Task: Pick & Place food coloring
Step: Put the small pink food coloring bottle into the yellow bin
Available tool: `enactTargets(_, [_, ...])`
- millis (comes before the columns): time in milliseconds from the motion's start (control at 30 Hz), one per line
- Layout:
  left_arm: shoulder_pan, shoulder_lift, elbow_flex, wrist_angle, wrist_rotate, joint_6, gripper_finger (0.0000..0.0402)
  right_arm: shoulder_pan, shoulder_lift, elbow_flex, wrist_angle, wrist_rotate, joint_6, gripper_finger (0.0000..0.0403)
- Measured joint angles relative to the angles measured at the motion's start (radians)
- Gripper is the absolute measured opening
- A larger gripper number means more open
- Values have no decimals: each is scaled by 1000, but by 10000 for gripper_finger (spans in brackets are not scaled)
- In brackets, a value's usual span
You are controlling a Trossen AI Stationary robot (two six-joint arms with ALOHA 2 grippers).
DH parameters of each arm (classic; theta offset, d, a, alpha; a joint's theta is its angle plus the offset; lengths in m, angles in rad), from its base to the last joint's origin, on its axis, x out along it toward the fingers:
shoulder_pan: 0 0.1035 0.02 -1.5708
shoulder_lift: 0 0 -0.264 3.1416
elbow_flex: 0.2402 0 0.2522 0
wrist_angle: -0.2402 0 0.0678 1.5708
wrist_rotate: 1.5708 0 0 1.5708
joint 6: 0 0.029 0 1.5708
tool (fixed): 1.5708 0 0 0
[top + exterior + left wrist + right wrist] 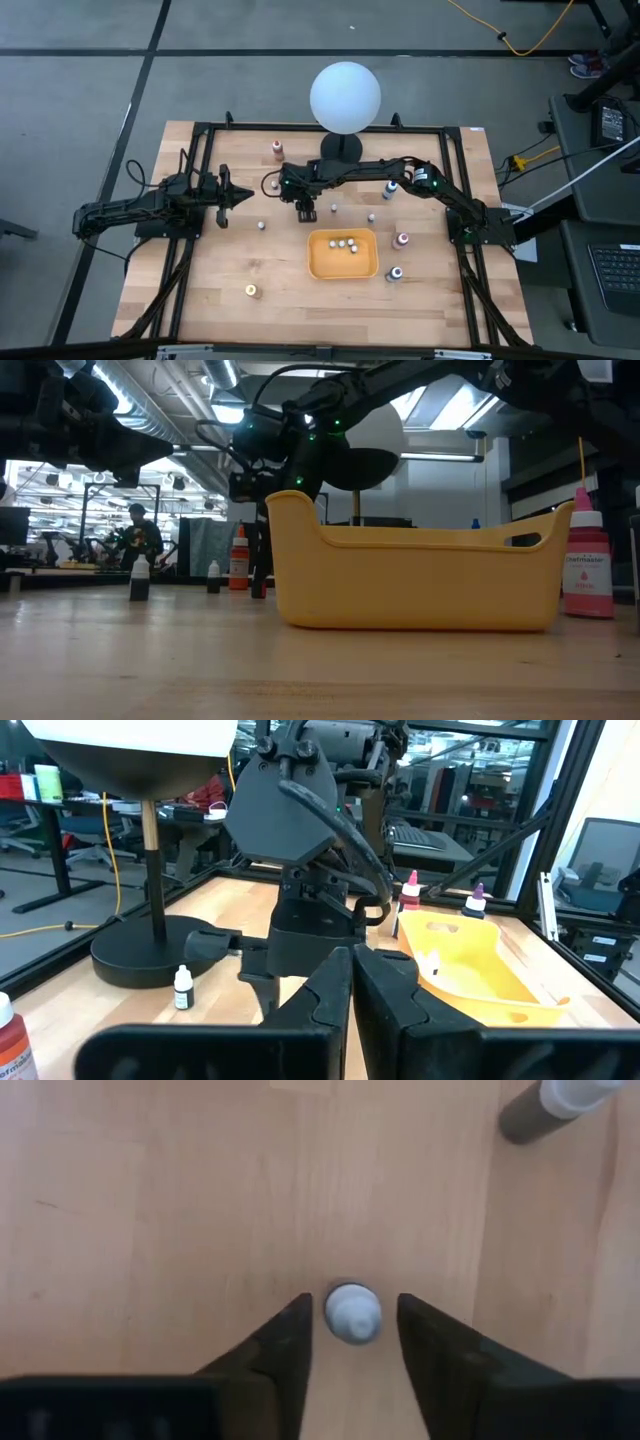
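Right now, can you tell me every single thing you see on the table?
Table: one, pale wood, black frame around it.
Tray: one, yellow-orange, middle of the table.
Bottles in the tray: about four, pale caps showing.
Bottles on the table: about nine, mixed colours, scattered around the tray.
Lamp: one, white globe on a black base, far edge.
Left gripper: black, shut, waiting at the left.
Right gripper: black, open around a white-capped bottle, not touching it.

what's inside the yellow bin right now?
The high view shows four small pale-capped bottles lying in the shallow yellow plastic bin, near its far side. From table height the bin's wall hides them, so their colours and poses cannot be told.
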Motion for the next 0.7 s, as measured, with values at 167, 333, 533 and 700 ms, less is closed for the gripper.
enactTargets(167, [0,0,0,0,0,0,13,0,0,0,0,-11,0,73])
enactTargets(333, [0,0,0,0,0,0,10,6,0,0,0,-34,-5,59])
enactTargets(533, [0,0,0,0,0,0,8,53,-7,2,-72,-59,-28,70])
enactTargets(700, [0,0,0,0,0,0,9,129,-35,28,-221,-84,-28,63])
